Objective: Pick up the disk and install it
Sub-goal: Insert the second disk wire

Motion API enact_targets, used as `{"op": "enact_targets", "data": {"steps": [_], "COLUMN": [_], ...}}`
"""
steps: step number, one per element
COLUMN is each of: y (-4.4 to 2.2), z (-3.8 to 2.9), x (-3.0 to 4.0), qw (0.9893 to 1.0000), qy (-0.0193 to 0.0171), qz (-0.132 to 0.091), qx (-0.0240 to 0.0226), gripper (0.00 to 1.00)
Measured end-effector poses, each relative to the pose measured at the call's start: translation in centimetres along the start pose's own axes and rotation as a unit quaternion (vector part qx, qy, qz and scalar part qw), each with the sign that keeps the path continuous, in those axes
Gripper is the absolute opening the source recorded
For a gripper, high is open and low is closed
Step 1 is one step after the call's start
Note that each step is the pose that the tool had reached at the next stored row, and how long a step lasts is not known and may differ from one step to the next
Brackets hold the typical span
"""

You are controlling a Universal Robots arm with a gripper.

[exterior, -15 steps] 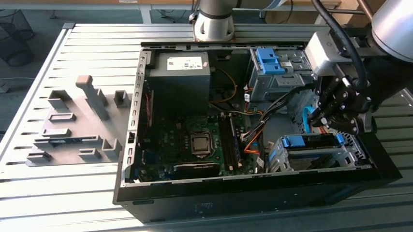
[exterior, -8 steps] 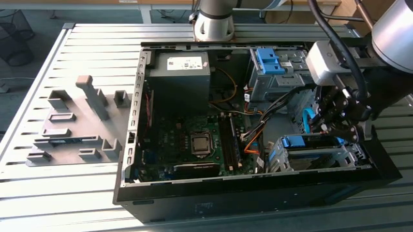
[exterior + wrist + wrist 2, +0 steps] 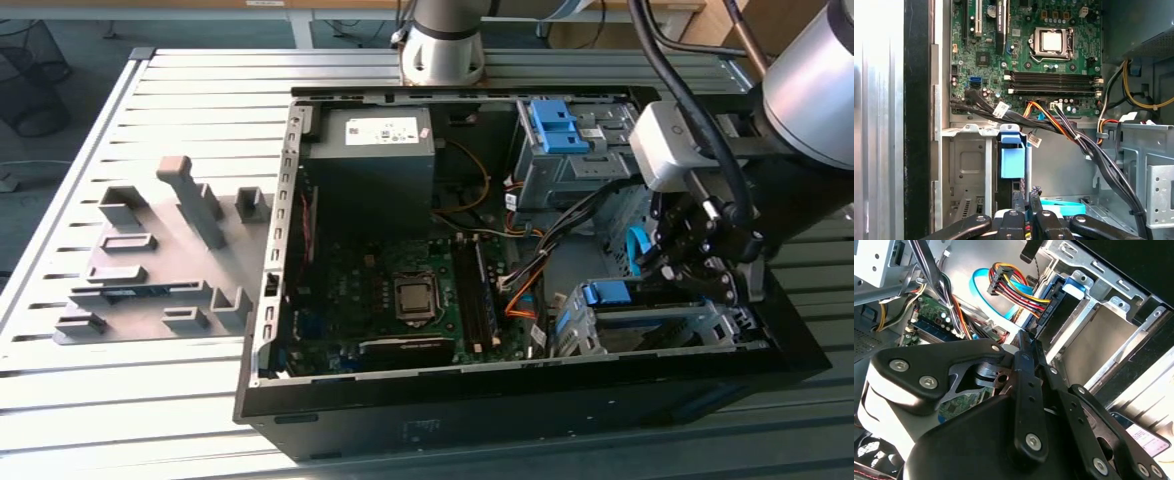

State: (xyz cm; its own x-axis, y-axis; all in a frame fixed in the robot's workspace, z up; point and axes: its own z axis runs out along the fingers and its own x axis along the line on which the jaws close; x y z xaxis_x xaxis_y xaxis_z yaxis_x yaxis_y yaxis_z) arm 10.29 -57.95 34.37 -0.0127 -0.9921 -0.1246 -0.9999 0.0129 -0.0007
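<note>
Black-fingered gripper (image 3: 1026, 212) hangs inside the open black computer case (image 3: 400, 425), fingers pressed together right beside the blue-framed silver disk (image 3: 1012, 160) seated upright in its metal drive cage (image 3: 966, 165).

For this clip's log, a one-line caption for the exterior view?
Gripper lowered inside open computer case, beside the blue-framed disk in its bay.

- The disk (image 3: 1012, 165) stands on edge in a metal drive cage inside the open computer case, near the case's front corner.
- In the first wrist view its blue plastic carrier frame shows as a blue tab at the cage mouth, with a dark narrow edge below it.
- In the exterior view the blue frame end (image 3: 618, 293) sits at the top of the silver cage.
- In the second wrist view the blue tab (image 3: 1074, 286) lies between cage walls; the silver face is hidden.
</note>
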Motion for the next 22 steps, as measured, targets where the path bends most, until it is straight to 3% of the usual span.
{"op": "enact_targets", "data": {"steps": [10,12,14,15,22], "y": [0.00,0.00,-0.01,-0.01,-0.02], "z": [0.32,0.41,0.46,0.48,0.60], "x": [0.20,0.24,0.37,0.45,0.91], "qw": [1.0000,1.0000,0.9999,0.9998,0.9998], "qy": [-0.0015,-0.0052,-0.0158,-0.0188,-0.0198], "qz": [0.000,0.000,0.000,0.000,0.000], "qx": [0.0014,0.0014,0.0013,0.0013,0.0022], "gripper": [0.16,0.16,0.16,0.16,0.16]}}
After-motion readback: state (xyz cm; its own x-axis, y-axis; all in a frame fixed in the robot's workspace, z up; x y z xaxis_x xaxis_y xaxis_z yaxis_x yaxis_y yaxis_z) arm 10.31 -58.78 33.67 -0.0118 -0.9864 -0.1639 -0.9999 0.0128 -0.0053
